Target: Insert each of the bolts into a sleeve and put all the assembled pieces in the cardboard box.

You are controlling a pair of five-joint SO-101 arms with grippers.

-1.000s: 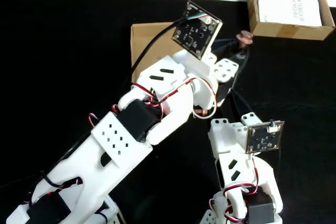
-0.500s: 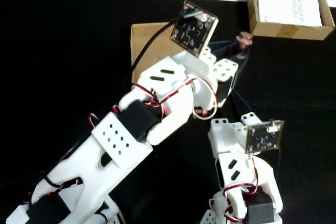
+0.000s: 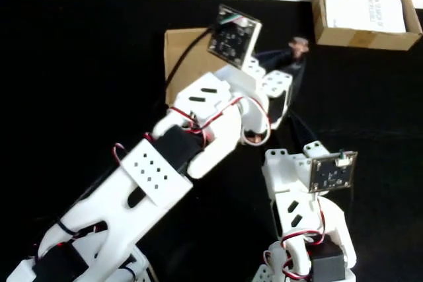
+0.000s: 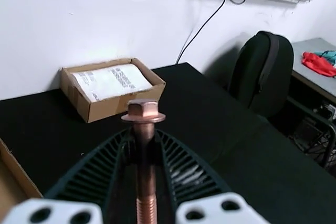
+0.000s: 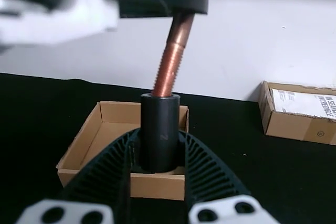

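While the left claw [image 4: 143, 136] pinches a copper bolt [image 4: 144, 177], the right claw [image 5: 160, 137] clamps a black sleeve [image 5: 160, 119], the tilted bolt's threaded tip at its mouth, near an open cardboard box [image 5: 86, 148] on the black table [image 5: 31, 103].

I see soft, even room light, no hard shadows, source not evident. In high view black surface [image 3: 66, 64] swallows light, reads flat; white shell of left arm [image 3: 149, 183] near blown out against it. Wall [image 4: 79, 19] bright, faint hot patch. Bolt [image 4: 145, 161] carries gentle sheen; sleeve [image 5: 159, 132] matte, no glare
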